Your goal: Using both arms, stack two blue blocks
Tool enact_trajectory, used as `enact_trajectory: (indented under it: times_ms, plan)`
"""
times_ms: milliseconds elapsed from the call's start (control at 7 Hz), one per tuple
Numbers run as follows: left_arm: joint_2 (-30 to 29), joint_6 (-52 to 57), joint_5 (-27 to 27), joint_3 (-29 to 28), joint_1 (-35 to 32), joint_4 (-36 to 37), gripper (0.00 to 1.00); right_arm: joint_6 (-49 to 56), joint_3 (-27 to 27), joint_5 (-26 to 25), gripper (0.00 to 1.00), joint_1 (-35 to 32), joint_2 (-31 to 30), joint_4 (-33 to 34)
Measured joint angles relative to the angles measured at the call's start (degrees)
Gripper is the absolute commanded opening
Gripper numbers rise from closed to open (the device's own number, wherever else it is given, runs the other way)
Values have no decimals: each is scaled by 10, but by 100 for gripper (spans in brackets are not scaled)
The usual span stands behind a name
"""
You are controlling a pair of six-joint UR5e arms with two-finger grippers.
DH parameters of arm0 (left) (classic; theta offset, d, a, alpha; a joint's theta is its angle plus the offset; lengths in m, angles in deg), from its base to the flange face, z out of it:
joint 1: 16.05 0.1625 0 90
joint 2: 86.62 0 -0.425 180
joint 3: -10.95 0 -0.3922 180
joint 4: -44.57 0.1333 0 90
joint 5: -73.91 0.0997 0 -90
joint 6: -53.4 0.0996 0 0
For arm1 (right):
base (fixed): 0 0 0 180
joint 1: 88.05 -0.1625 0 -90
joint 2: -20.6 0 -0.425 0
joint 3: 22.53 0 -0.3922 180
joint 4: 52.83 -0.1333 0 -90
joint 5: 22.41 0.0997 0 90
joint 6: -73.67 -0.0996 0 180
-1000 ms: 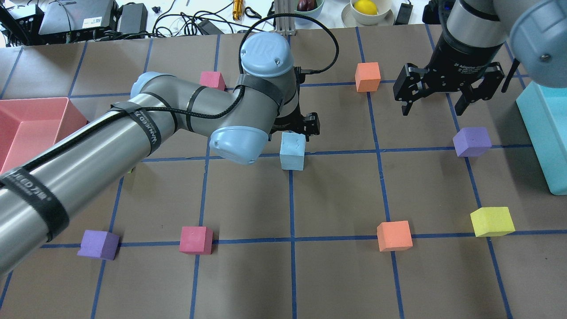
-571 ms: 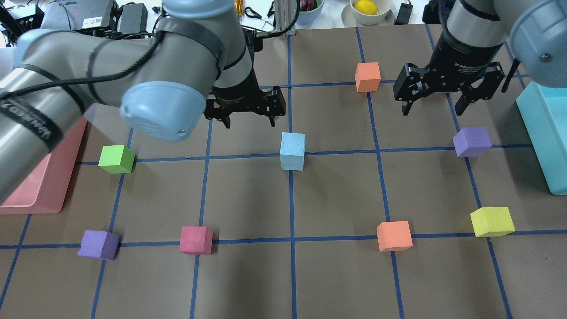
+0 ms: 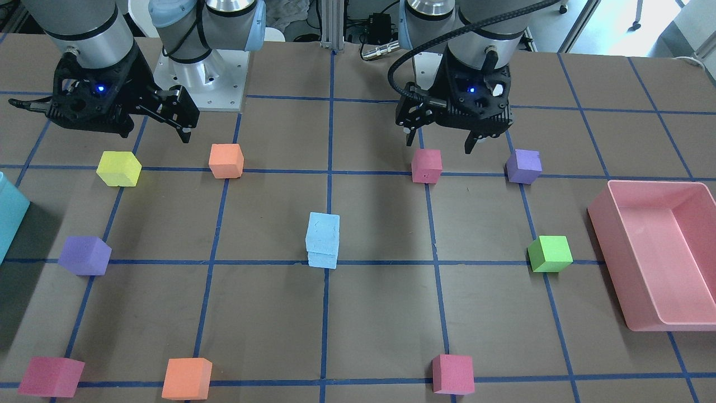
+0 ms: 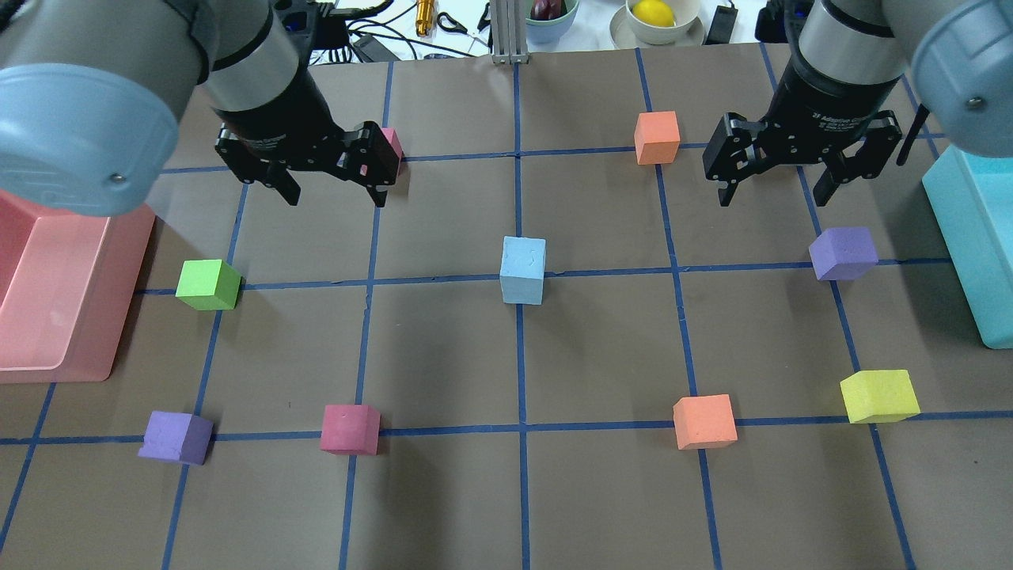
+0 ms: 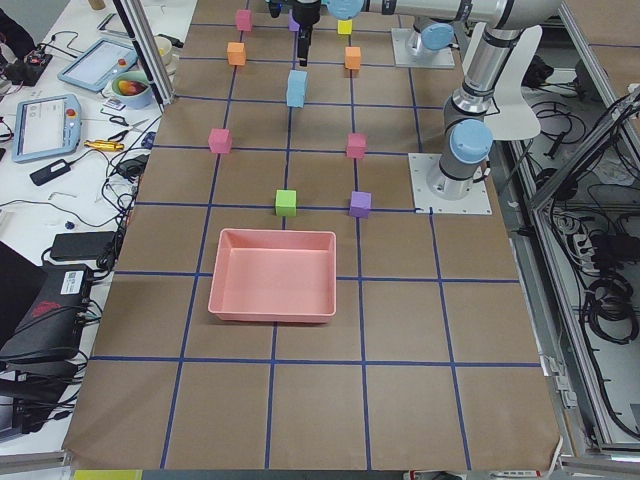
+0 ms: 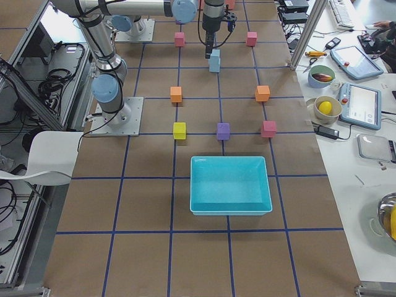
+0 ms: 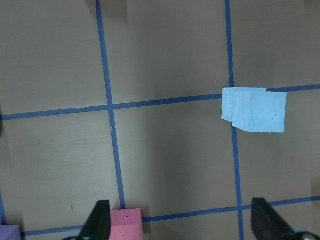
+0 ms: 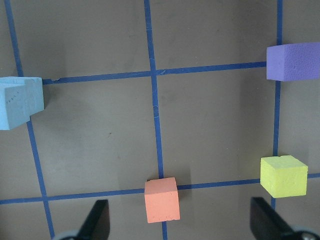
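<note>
Two blue blocks (image 3: 323,242) stacked at the centre of the surface (image 3: 386,324), top one seemingly askew — left hand (image 4: 335,198) and right hand (image 4: 772,198) both released, well apart — so a jolt or low arm sweep might topple them.

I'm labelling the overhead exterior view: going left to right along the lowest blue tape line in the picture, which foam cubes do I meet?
In order: purple foam cube → pinkish-red foam cube → orange foam cube → yellow foam cube.
</note>
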Motion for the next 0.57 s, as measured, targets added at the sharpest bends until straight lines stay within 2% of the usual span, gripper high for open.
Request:
enact_trajectory:
  times_ms: [571]
  plan:
    - [14, -31, 4, -4, 44, -11, 100, 0, 1, 0, 100, -1, 0, 0]
